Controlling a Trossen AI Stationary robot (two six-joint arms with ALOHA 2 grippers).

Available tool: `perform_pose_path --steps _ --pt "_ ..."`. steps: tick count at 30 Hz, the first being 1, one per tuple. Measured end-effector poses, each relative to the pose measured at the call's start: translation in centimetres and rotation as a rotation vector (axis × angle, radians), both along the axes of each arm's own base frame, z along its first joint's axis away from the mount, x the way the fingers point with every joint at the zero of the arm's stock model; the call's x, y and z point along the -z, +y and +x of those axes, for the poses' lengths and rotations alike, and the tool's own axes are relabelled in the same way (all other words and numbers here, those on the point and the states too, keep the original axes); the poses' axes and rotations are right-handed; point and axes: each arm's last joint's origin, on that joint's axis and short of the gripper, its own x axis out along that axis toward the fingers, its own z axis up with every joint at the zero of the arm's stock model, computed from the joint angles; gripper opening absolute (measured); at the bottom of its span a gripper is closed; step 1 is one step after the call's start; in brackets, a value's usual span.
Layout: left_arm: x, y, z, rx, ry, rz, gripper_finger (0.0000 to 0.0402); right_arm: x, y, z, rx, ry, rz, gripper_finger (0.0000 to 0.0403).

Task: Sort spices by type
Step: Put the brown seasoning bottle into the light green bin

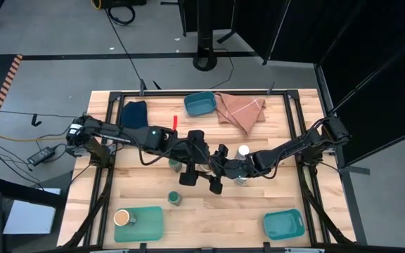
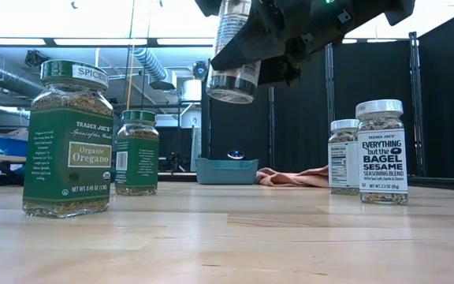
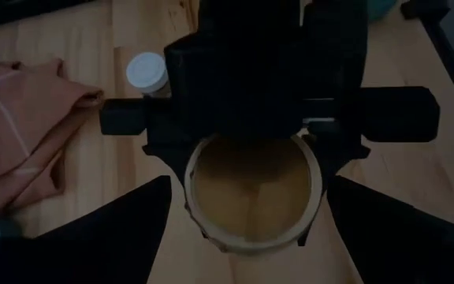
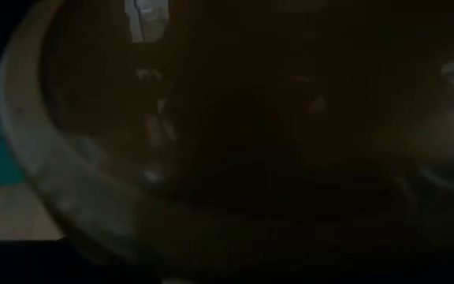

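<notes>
pale wood table seen from above. both arms meet at its middle, with one spice jar in the air between them. the right gripper is clamped on the jar; the left gripper is open. two green-lidded jars and two white-lidded jars stand on the table.

The slatted wooden worktop carries teal trays at its far edge and both near corners, two folded cloths, and spice jars midway.
</notes>
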Motion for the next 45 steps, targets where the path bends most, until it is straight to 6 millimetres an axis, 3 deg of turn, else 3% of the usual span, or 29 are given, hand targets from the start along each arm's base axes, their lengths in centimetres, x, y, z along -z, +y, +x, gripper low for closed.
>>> perform_pose_path --steps 31,39,45 --pt "1.8 0.0 1.8 0.005 0.018 -0.047 0.0345 0.1 0.0 0.0 0.001 0.006 0.002 0.0305" --pt "1.8 0.0 1.8 0.0 0.017 -0.043 0.0295 0.1 0.0 0.0 0.001 0.006 0.004 0.0293" --pt "2.0 0.0 1.8 -0.009 0.026 -0.051 0.0272 0.1 0.0 0.0 0.002 0.006 0.011 0.032"
